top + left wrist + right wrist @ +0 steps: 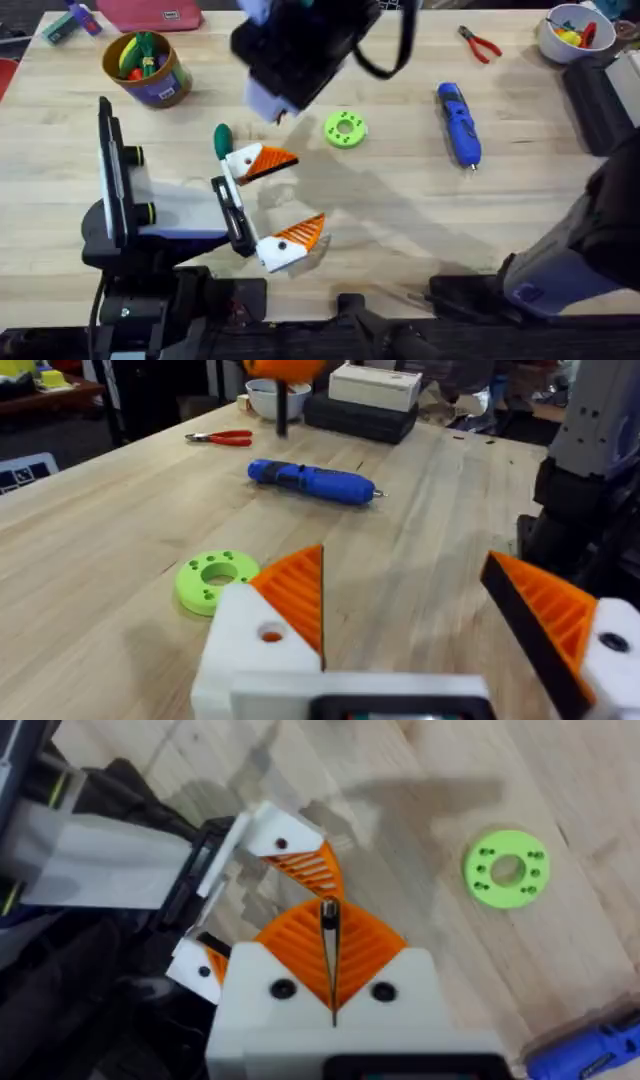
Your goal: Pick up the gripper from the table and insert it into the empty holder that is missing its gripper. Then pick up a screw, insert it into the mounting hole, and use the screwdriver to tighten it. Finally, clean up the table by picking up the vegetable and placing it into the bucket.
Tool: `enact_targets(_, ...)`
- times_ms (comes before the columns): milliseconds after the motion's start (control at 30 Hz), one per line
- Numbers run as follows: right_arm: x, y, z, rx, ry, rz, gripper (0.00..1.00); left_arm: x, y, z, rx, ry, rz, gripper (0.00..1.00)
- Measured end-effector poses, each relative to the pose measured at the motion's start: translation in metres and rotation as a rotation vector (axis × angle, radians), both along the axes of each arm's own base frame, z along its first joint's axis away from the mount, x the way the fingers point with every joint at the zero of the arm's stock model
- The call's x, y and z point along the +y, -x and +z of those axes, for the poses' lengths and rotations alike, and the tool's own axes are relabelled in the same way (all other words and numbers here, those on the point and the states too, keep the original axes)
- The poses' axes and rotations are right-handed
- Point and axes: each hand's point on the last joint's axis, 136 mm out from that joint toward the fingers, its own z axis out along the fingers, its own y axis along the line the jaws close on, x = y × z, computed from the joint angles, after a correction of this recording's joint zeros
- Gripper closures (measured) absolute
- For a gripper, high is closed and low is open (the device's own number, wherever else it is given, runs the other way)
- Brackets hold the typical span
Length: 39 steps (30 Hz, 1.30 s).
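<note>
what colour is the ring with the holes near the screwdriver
Lime green. The ring shows best in the right wrist view, lying flat on the wooden table.

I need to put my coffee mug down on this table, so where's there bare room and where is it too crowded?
Bare wood lies between the lime-green ring and the blue screwdriver, and in front of the screwdriver toward the near edge. The stretch between the bucket and the pliers sits under the raised right arm. Crowded: around the left gripper and the vegetable.
</note>
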Motion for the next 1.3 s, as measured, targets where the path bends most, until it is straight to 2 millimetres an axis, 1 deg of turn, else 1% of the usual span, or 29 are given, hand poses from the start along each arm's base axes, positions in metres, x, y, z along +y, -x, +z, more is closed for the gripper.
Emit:
enact_targets(100,0.011,0.012,-0.005,-0.002,0.013,0.075,0.996,0.0,0.0,0.0,0.0,0.0,0.0,0.015)
enact_targets(233,0.023,0.032,-0.007,-0.016,0.018,0.188,0.996,0.0,0.0,0.0,0.0,0.0,0.0,0.015)
enact_targets(333,0.028,0.04,-0.006,-0.031,0.015,0.254,0.996,0.0,0.0,0.0,0.0,0.0,0.0,0.015)
enact_targets(500,0.037,0.039,-0.008,-0.064,0.005,0.315,0.996,0.0,0.0,0.0,0.0,0.0,0.0,0.015)
enact_targets(733,0.043,0.036,-0.022,-0.055,0.033,0.345,0.996,0.0,0.0,0.0,0.0,0.0,0.0,0.015)
enact_targets(900,0.051,0.032,-0.027,-0.059,0.028,0.346,0.996,0.0,0.0,0.0,0.0,0.0,0.0,0.015)
enact_targets(1300,0.053,0.03,-0.034,-0.052,0.04,0.35,0.996,0.0,0.0,0.0,0.0,0.0,0.0,0.016)
